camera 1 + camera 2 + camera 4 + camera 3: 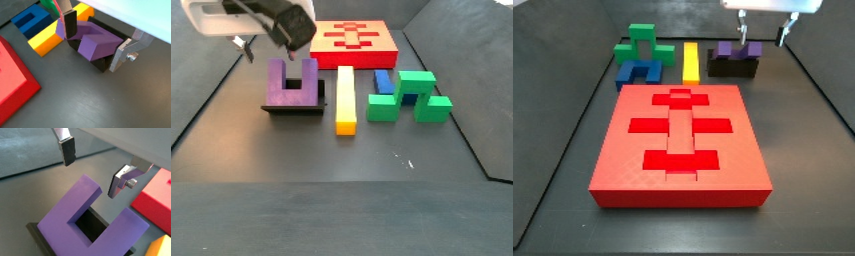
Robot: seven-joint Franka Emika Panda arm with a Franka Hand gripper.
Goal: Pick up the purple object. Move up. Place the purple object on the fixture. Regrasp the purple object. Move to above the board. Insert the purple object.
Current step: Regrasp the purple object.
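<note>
The purple object point(738, 49), a dark U-shaped block, rests on the black fixture point(734, 69) with its prongs pointing away from the base. In both wrist views it lies across the fixture point(100, 63), and the purple object point(83, 225) shows its open slot. My gripper point(91, 178) is open and hovers just above the block; no pad touches it. One dark pad point(69, 25) stands near one prong, and the silver finger point(122, 55) is by the other side. In the side views the gripper point(764, 34) point(267, 45) hangs over the purple object point(294, 84). The red board point(620, 150) lies nearby.
A yellow bar point(691, 58) lies between the fixture and a blue U-shaped block point(637, 72), with a green block point(641, 42) behind it. The same yellow bar point(344, 100), blue block point(382, 82) and green block point(412, 98) sit beside the fixture point(291, 107). Dark walls bound the floor.
</note>
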